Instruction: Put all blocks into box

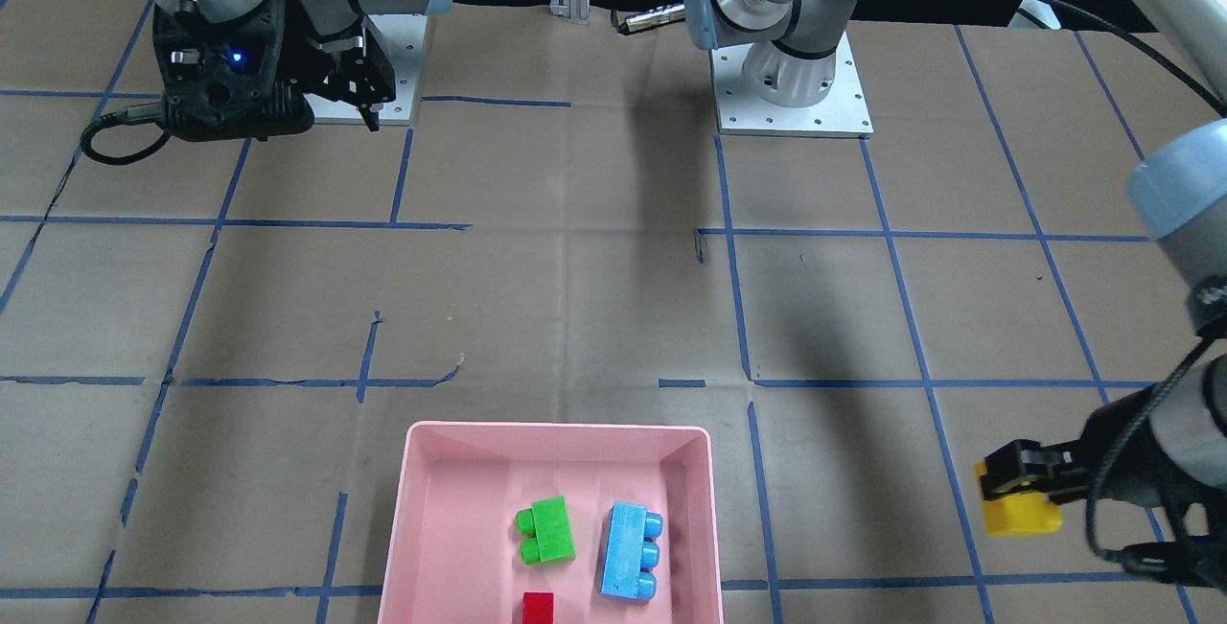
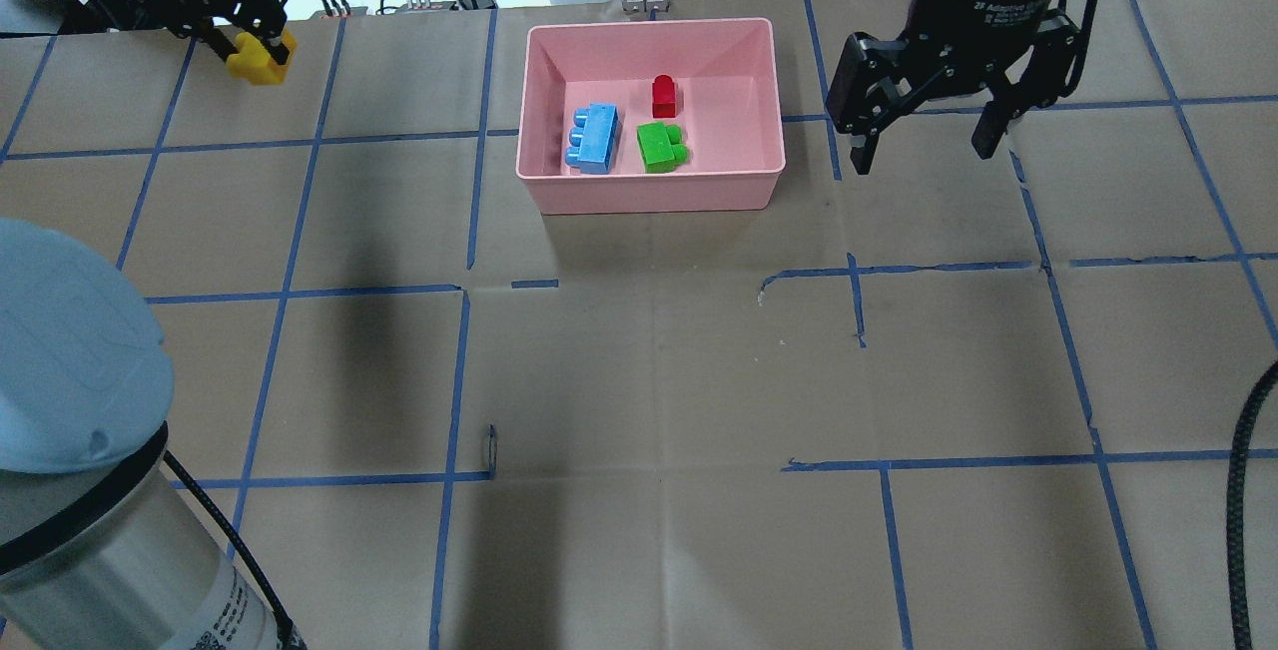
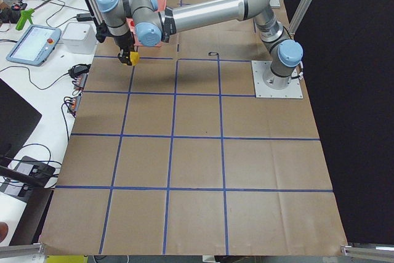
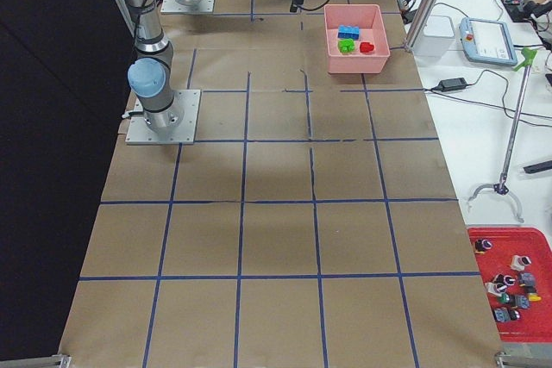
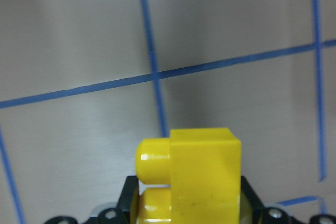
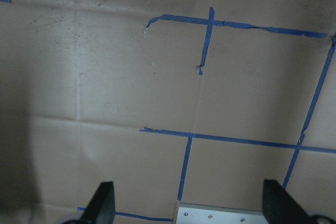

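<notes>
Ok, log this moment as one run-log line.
left gripper: shut on yellow block, outside box | right gripper: open, empty | in box: green block, red block, blue block

1. Front-facing camera: across the table (image 1: pixel 575 298), looking steeply down toward the robot; the pink box (image 1: pixel 414 509) sits at its bottom edge.
2. Overhead camera: behind the robot, looking forward and down; the same box lies near the top.
3. Two side cameras: high at each table end, distant, looking along it.
4. Left wrist camera: very close behind a yellow block (image 5: pixel 205 177).
5. Right wrist camera: looks down at the table past the right gripper (image 6: pixel 186 205).
</notes>
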Robot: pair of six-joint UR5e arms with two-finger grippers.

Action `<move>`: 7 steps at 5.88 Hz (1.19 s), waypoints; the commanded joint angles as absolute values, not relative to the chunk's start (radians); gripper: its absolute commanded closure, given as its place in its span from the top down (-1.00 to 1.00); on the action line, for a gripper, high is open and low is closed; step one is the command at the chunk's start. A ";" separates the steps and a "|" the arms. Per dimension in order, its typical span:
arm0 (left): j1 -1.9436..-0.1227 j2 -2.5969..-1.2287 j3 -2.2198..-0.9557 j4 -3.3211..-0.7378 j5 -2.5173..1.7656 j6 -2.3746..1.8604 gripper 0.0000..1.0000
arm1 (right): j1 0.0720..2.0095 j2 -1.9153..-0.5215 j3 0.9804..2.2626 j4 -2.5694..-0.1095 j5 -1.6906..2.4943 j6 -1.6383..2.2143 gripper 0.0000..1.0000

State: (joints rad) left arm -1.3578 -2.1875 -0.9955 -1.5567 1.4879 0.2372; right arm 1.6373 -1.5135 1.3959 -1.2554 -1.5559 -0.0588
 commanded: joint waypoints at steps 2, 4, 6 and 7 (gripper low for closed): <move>-1.625 -2.281 -0.950 -1.426 1.434 -0.302 -0.57 | 1.629 -1.686 1.670 -1.461 -1.572 -0.063 0.99; -1.754 -2.391 -0.933 -1.291 1.450 -0.516 -0.57 | 1.626 -1.690 1.672 -1.474 -1.572 -0.064 0.99; -1.772 -2.439 -0.937 -1.233 1.526 -0.512 0.49 | 1.626 -1.690 1.672 -1.486 -1.569 -0.064 0.99; -1.772 -2.419 -0.930 -1.233 1.538 -0.509 0.97 | 1.626 -1.690 1.674 -1.488 -1.569 -0.064 0.99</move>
